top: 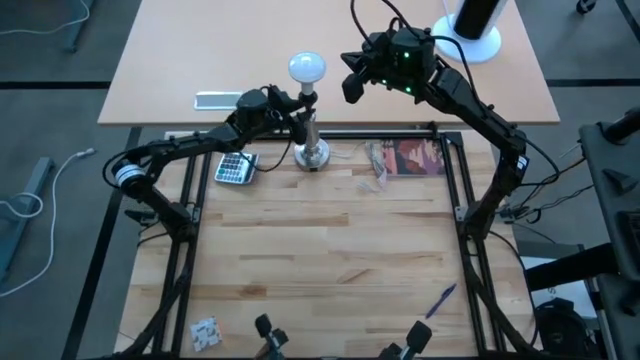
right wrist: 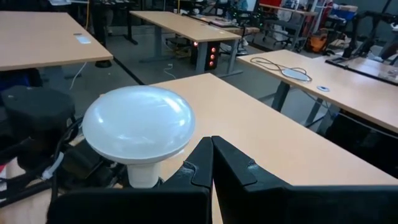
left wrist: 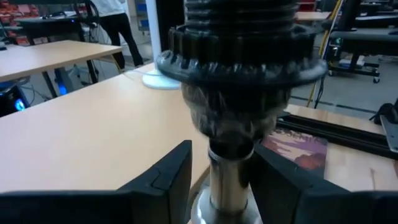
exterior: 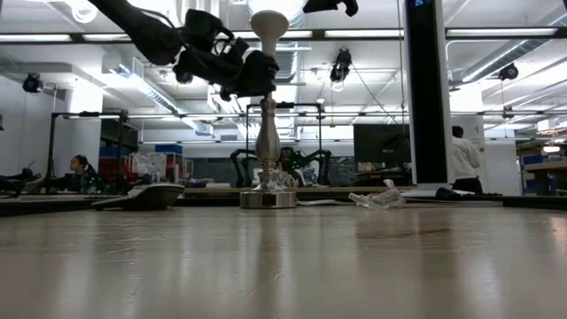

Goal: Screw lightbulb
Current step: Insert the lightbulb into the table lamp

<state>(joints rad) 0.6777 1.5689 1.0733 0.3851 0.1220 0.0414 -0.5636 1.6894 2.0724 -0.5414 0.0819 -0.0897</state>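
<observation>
Calculator [top: 235,168], book [top: 418,157] and plastic wrap [top: 378,160] flanking stand [top: 311,152].

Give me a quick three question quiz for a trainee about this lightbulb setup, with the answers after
1. True or false: the lightbulb sits on top of the silver stand.
2. Which gripper straddles the stand's stem: A left, B right?
3. Fill in: the right gripper hangs beside the bulb with its fingers ____.

Key: 1 true. 2 A, the left gripper, fingers either side of the stem. 3 shut.
</observation>
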